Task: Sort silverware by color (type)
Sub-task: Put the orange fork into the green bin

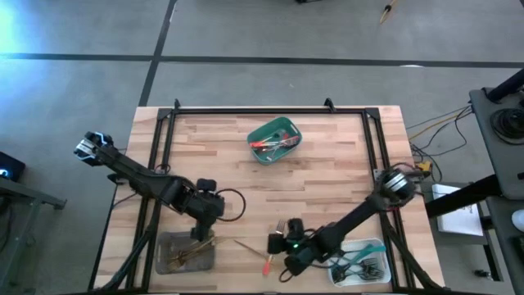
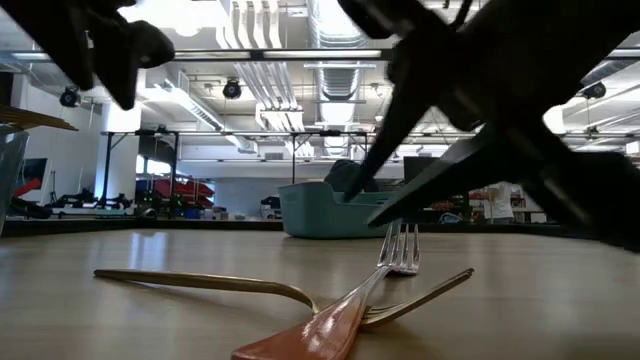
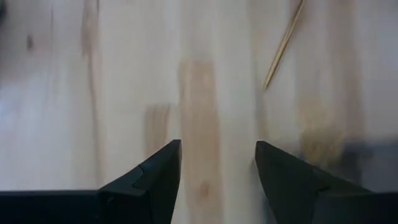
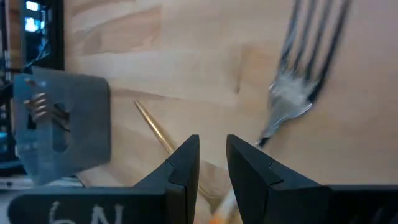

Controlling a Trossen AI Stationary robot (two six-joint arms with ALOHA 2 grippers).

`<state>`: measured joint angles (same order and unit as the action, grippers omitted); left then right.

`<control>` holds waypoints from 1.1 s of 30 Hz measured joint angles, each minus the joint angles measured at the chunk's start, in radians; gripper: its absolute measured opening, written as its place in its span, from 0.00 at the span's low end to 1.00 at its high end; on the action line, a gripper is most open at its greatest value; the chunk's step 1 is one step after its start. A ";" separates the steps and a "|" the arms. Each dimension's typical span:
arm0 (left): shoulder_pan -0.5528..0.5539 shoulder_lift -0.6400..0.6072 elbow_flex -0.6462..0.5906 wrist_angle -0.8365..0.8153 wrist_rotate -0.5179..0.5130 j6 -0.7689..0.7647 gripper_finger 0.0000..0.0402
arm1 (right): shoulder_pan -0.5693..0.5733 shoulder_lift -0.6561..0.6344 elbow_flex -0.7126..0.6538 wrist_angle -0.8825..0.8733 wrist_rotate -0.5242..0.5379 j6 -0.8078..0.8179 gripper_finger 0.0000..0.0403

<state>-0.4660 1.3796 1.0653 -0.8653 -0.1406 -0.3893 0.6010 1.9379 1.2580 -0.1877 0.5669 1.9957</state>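
Observation:
A fork with a red-orange handle (image 1: pixel 268 264) lies near the table's front edge. Its silver tines (image 4: pixel 305 62) are raised, and it crosses over a slim gold utensil (image 2: pixel 200 282) lying flat on the wood. My right gripper (image 4: pixel 212 143) hangs low over this fork, open by a narrow gap, slanting down. The orange handle (image 4: pixel 221 214) shows below the gap, and no touch shows. My left gripper (image 3: pixel 217 146) is open above bare wood beside the grey tray (image 1: pixel 168 246), which holds gold utensils.
A green tray (image 1: pixel 274 139) with red-handled utensils stands at the far middle of the table. A white tray (image 1: pixel 364 262) with teal-handled ones sits at the front right, under my right arm. A black rail frame runs along the table's left, right and far edges.

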 joint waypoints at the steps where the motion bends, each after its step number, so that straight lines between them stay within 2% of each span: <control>1: 0.000 -0.004 0.000 -0.040 0.000 0.010 0.47 | -0.003 0.029 0.033 -0.005 0.001 0.024 0.18; 4: -0.006 -0.020 -0.001 -0.119 -0.004 0.061 0.47 | -0.014 0.111 0.154 -0.087 -0.003 0.047 0.18; 8: -0.015 -0.059 -0.001 -0.128 -0.009 0.171 0.47 | -0.029 0.201 0.349 -0.344 -0.080 0.077 0.18; 11: -0.016 -0.100 -0.002 -0.112 -0.009 0.235 0.47 | -0.031 0.258 0.498 -0.540 -0.096 0.105 0.18; 19: -0.015 -0.193 -0.002 -0.110 -0.048 0.277 0.47 | -0.032 0.356 0.797 -0.861 -0.102 0.192 0.18; 22: -0.015 -0.225 -0.003 -0.108 -0.063 0.277 0.47 | -0.032 0.384 0.851 -0.916 -0.120 0.236 0.18; 29: -0.015 -0.295 -0.008 -0.107 -0.069 0.263 0.47 | -0.037 0.425 0.875 -0.965 -0.245 0.284 0.18; 33: -0.015 -0.328 -0.008 -0.108 -0.070 0.251 0.47 | -0.037 0.427 0.875 -0.962 -0.253 0.285 0.18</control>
<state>-0.4812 1.0515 1.0576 -0.9730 -0.2107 -0.1380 0.5644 2.3646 2.1330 -1.1500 0.3134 2.2810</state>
